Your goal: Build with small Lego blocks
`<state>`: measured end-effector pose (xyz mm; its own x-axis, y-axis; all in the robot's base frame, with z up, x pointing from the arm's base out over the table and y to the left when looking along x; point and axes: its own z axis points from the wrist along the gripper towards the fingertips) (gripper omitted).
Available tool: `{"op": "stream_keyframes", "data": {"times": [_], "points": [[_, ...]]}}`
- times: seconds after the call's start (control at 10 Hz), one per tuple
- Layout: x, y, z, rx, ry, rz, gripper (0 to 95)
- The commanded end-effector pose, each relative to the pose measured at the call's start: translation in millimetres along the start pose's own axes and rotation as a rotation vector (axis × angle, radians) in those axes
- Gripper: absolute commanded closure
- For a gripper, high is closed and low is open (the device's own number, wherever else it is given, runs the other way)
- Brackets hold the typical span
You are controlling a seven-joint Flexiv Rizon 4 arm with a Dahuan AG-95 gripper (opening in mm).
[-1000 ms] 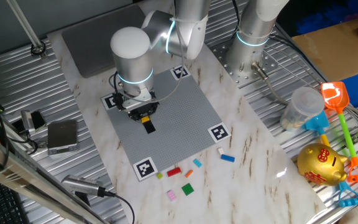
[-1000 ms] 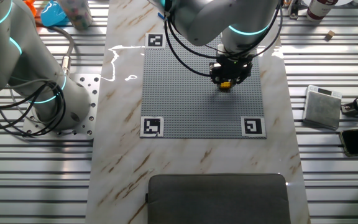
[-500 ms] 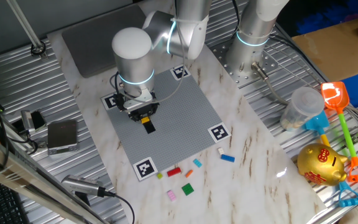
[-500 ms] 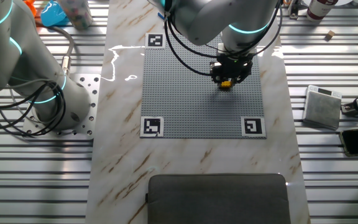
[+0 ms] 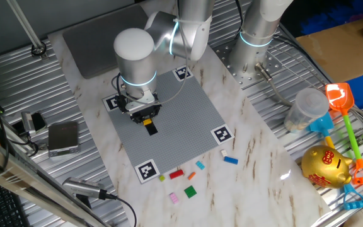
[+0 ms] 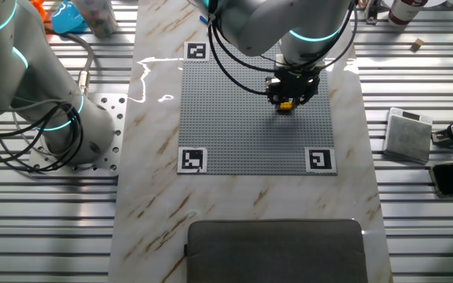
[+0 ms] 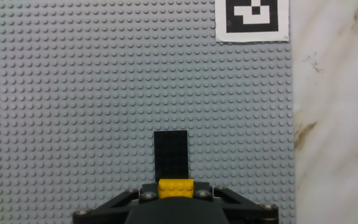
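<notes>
**Yellow brick low over the plate, next to the black one**

At the left of the one fixed view, the pincer [image 5: 149, 121] hangs low over the left part of the grey studded plate [image 5: 188, 120], closed on a small yellow brick [image 7: 176, 188]. In the hand view that brick sits at the bottom centre, pinched between the two fingers, and a black brick [image 7: 170, 155] lies flat on the plate just above it in the frame, its near end touching or nearly touching the yellow one. Whether the yellow brick is already seated on the studs cannot be told.

Further right, toward the lower middle of the one fixed view, the spare bricks lie loose on the marble worktop [image 5: 257, 157] just off the plate's lower edge: a red brick [image 5: 176, 173], a green brick [image 5: 190, 192], a pink brick [image 5: 174, 198], an orange brick [image 5: 200, 165] and a blue brick [image 5: 231, 160].

The likely trouble is alignment. If the yellow brick comes down half a stud off, it may ride on the stud tops or wedge against the black brick's end instead of clicking in. It could also tip in the fingers under a hard press, or lift away with them if it is let go before it seats.
</notes>
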<state>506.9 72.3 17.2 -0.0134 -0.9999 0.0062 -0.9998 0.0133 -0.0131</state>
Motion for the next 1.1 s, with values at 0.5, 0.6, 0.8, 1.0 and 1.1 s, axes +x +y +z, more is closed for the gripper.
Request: {"op": "stream_keyframes", "data": {"times": [0.5,0.6,0.8,1.0,1.1], "points": [[-0.1,-0.9,22.5,0.001,0.000,-0.001,95.0],[-0.1,-0.8,22.8,0.001,0.001,-0.002,95.0],[0.2,-1.1,24.0,0.003,0.000,-0.003,95.0],[0.6,-1.5,26.0,0.004,-0.002,-0.002,95.0],[0.5,-1.5,26.0,0.004,0.000,-0.003,95.0]]}}
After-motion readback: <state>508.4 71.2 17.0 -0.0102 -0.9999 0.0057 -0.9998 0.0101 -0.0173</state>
